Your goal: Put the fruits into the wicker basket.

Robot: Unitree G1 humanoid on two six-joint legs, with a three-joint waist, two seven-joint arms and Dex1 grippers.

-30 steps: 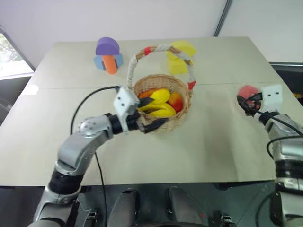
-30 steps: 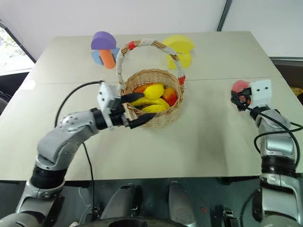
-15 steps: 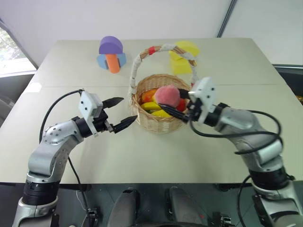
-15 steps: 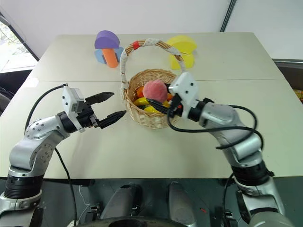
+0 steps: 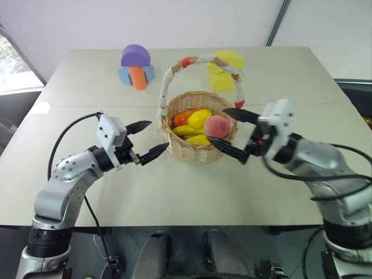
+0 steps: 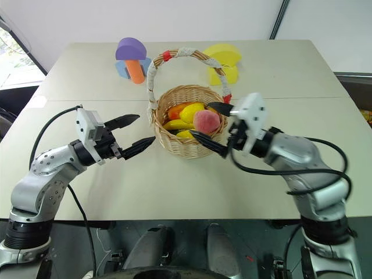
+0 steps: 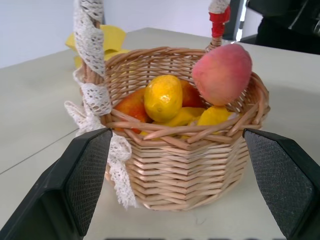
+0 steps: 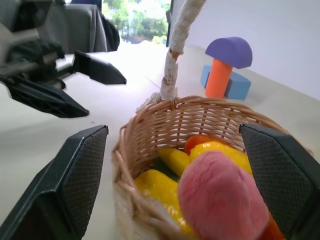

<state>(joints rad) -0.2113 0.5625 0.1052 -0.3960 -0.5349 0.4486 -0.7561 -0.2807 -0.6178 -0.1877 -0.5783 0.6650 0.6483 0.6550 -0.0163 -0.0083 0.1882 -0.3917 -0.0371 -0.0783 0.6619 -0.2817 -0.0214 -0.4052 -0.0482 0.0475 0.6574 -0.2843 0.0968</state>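
The wicker basket (image 5: 196,152) stands mid-table with its cloth-wrapped handle arching over it. Inside lie the fruits: a pink peach (image 7: 222,73) on top at the right rim, a yellow lemon (image 7: 163,97) beside it, and more yellow and orange-red pieces below. My right gripper (image 5: 220,127) is open at the basket's right side. One of its fingers is over the rim and the other is in front of the wall, and the peach rests between them untouched. My left gripper (image 5: 156,136) is open and empty just left of the basket, pointing at it.
Purple, orange and blue foam blocks (image 5: 136,67) stand at the back left. Yellow foam blocks (image 5: 225,70) stand right behind the basket handle. A black cable (image 5: 70,131) loops from my left wrist. A seam (image 5: 87,106) crosses the table behind the basket.
My right gripper brought the peach from the table's right side to over the basket and opened. The peach now lies in the basket. My left gripper drew back left from the basket.
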